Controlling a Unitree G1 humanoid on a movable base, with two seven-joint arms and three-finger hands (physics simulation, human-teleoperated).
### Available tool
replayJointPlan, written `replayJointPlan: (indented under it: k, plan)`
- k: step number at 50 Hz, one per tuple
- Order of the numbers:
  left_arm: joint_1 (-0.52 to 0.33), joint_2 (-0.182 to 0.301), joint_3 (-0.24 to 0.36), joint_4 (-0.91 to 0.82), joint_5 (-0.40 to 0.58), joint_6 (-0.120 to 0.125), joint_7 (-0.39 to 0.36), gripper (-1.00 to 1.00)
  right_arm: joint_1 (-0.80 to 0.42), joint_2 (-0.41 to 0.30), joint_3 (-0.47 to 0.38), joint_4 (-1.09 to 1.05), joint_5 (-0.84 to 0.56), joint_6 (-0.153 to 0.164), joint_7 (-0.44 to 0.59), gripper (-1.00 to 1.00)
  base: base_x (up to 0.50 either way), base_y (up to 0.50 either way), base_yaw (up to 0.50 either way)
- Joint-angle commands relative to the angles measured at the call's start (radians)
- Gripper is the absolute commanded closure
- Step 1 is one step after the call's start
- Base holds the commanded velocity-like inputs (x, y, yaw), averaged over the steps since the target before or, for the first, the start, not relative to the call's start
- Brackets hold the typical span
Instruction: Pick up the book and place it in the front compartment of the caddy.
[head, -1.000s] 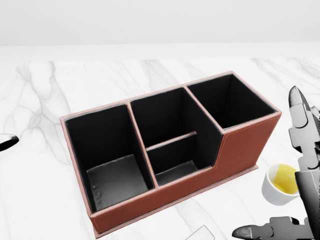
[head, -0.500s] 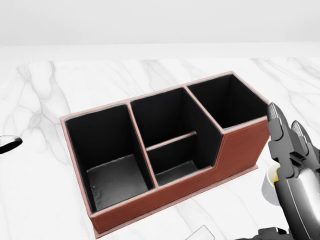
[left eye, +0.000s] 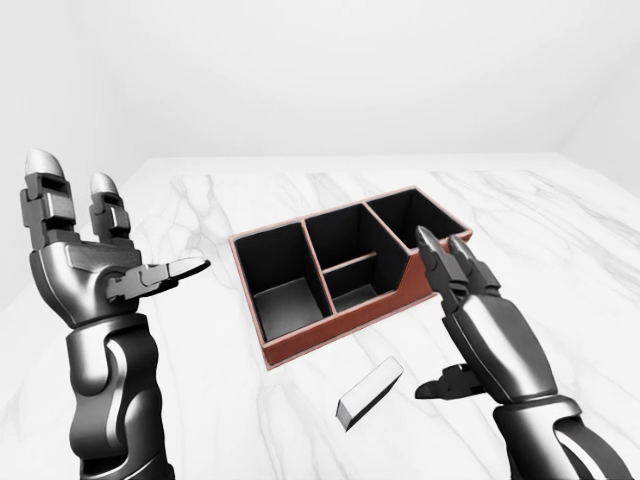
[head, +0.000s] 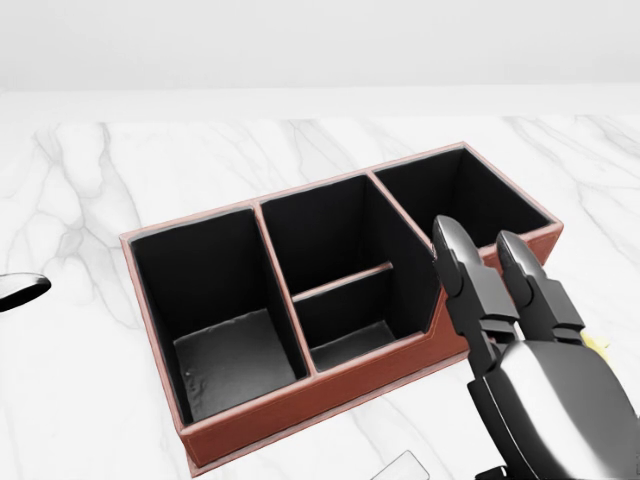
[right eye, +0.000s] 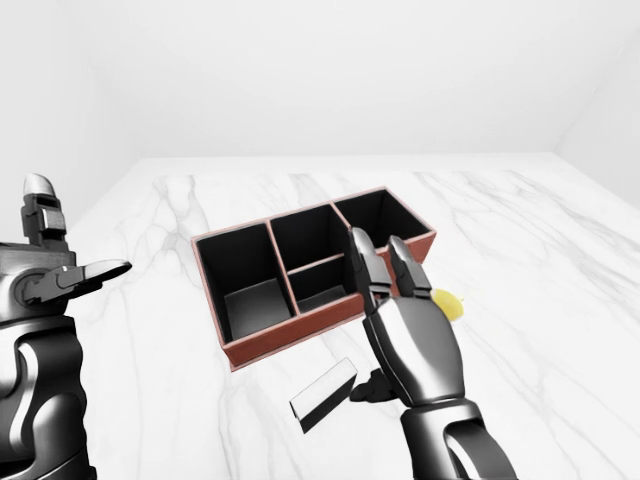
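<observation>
left-eye view gives you the clearest layout: the book (left eye: 370, 391) lies flat on the marble table (left eye: 560, 260), just below the caddy (left eye: 340, 270) and apart from it. your right hand (left eye: 470, 315) hovers beside the book's right end with fingers spread, holding nothing, its fingertips over the caddy's right part. your left hand (left eye: 85, 265) is raised at the left edge, palm open, also empty. in the right-eye view a yellow-filled cup (right eye: 447, 305) peeks out from behind the right hand.
</observation>
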Motion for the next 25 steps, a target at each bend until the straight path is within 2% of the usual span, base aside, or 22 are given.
replayJointPlan:
  k: [1, 12, 25]
  plan:
    - [-0.010, -0.010, -0.034, 0.085, 0.040, 0.000, 0.013, -1.00, -0.020, -0.121, 0.084, 0.066, -0.007, 0.000, 0.000, -1.00, 0.00, 0.00, 0.00]
    - [-0.008, -0.010, -0.035, 0.079, 0.039, 0.000, 0.015, -1.00, -0.009, -0.153, 0.110, 0.139, 0.020, 0.000, 0.000, -1.00, 0.00, 0.00, 0.00]
    - [-0.004, -0.015, -0.039, 0.074, 0.046, 0.000, 0.014, -1.00, -0.005, -0.175, 0.079, 0.212, 0.094, 0.000, 0.000, -1.00, 0.00, 0.00, 0.00]
